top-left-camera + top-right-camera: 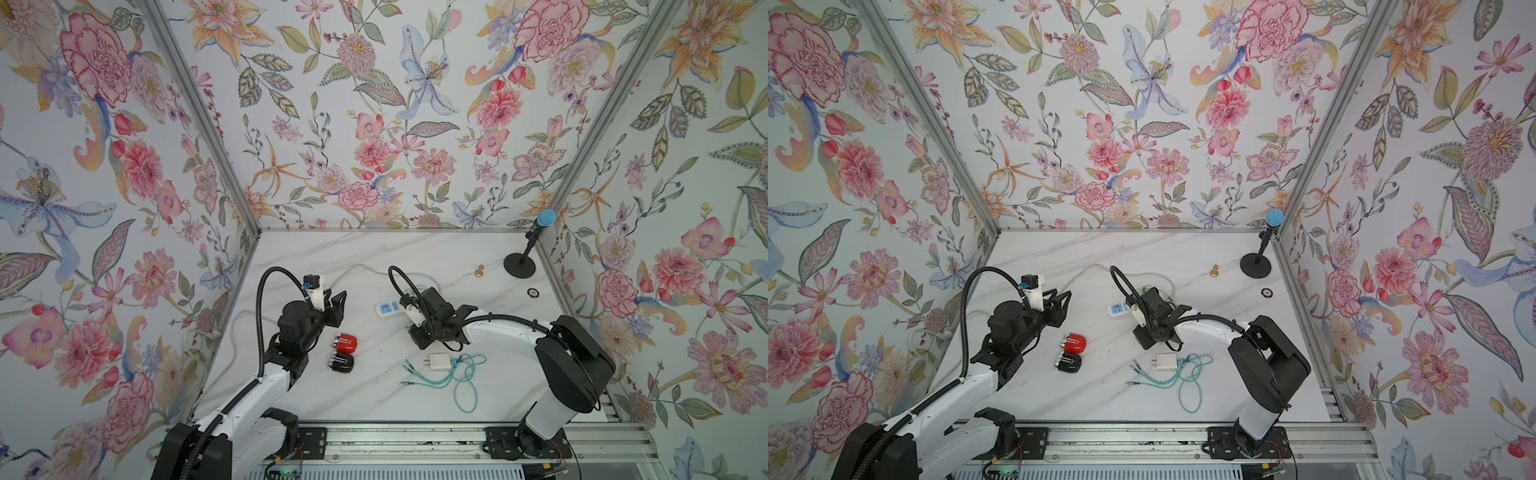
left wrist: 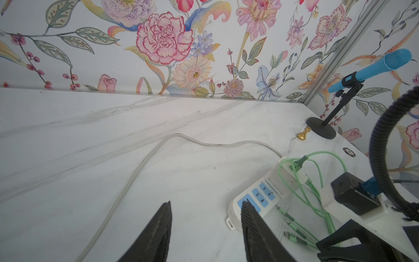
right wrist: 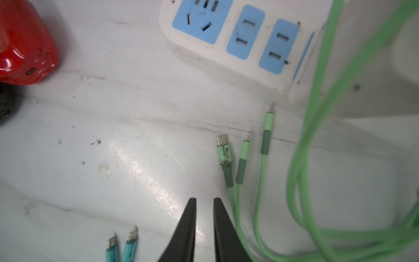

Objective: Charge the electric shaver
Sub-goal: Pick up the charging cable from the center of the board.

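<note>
Two electric shavers lie side by side in both top views, one red (image 1: 345,342) and one black (image 1: 343,363). The red shaver (image 3: 22,45) shows a small port on its end in the right wrist view. My right gripper (image 3: 205,199) hovers over the table with its jaws a narrow gap apart and nothing between them. Just beside it lie the three connector ends of a green cable (image 3: 223,149). The cable runs to the white and blue power strip (image 1: 387,308). My left gripper (image 2: 206,203) stands open and empty near the strip's end.
A white adapter (image 1: 439,360) with a looped teal cable (image 1: 461,374) lies nearer the front. The strip's white cord (image 2: 140,163) curves across the table. A blue microphone on a stand (image 1: 536,237), a gold knob (image 1: 481,270) and a small disc (image 1: 532,292) sit at the back right.
</note>
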`<move>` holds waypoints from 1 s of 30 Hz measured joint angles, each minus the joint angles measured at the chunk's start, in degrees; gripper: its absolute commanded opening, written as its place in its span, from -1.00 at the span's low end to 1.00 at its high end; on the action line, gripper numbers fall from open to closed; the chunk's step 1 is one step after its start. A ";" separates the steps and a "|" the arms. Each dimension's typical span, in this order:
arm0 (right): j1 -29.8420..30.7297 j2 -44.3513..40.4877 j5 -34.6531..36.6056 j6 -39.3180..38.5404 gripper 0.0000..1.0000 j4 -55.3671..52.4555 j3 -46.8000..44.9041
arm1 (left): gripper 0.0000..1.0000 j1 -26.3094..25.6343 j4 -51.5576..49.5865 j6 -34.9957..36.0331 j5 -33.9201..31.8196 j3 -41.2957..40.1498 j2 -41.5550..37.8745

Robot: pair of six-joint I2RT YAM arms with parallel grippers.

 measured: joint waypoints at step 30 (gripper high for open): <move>-0.55 3.15 3.98 -2.64 -0.47 -0.79 1.22 | 0.04 0.00 -0.70 -0.22 -0.02 -0.20 1.42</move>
